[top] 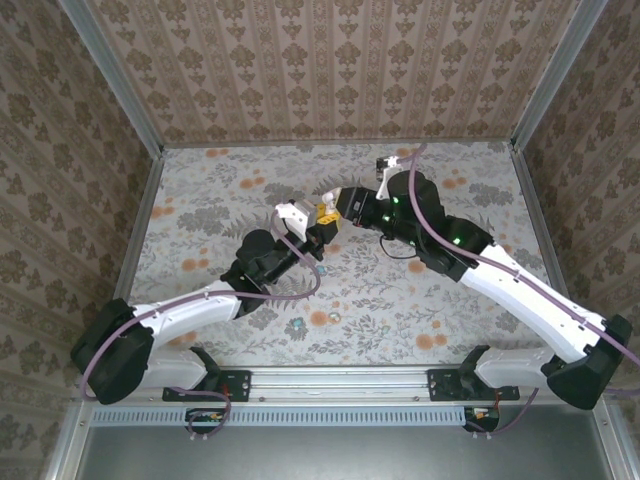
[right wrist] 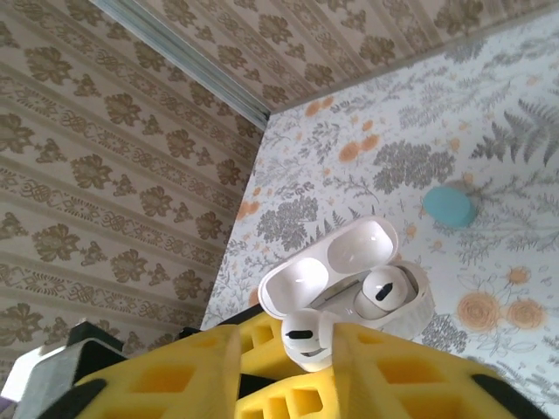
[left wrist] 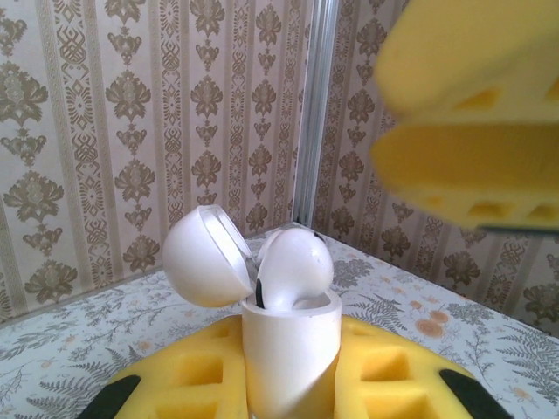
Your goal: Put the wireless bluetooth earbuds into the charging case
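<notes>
Glossy white case (right wrist: 306, 278) (lid open) — rounded earbud (right wrist: 307, 336) in it.

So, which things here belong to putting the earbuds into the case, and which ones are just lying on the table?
In use: open white charging case in the left pincer; earbud seated in it; second earbud in the case too.
Lying on the table, perhaps spare buds: teal pebble; small teal bit; small pale bit.
</notes>
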`<state>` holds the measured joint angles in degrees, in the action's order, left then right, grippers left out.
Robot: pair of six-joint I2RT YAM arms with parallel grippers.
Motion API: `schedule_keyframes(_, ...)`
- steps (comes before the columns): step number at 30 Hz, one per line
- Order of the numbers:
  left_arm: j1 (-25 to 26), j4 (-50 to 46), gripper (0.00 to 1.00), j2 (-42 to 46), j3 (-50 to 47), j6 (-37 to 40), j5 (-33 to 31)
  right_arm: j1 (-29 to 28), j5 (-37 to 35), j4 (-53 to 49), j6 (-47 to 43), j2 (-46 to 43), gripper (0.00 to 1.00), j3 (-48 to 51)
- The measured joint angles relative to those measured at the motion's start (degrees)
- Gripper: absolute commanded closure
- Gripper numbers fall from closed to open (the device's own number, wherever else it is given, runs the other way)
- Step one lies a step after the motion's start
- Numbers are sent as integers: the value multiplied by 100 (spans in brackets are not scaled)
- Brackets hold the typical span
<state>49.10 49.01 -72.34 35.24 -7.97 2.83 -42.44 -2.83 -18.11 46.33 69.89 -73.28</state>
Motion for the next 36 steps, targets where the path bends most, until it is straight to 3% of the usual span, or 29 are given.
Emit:
schedule_keyframes(7, 0, -28, 95, 85, 0, 35, 103, 0, 247, -9, -31, -13, 78, -101)
schedule_keyframes(16, -7, -85, 95, 85, 0, 50, 205, 7, 514, -13, -9, 343, 77, -107)
schedule_keyframes(30, -7, -105, 95, 118, 0, 52, 341, 76, 577, -297, -299, 380, 73, -245)
schedule_keyframes(36, -4, -101, 94, 160, 0, 81, 487, 140, 706, -468, -649, 345, 66, -328)
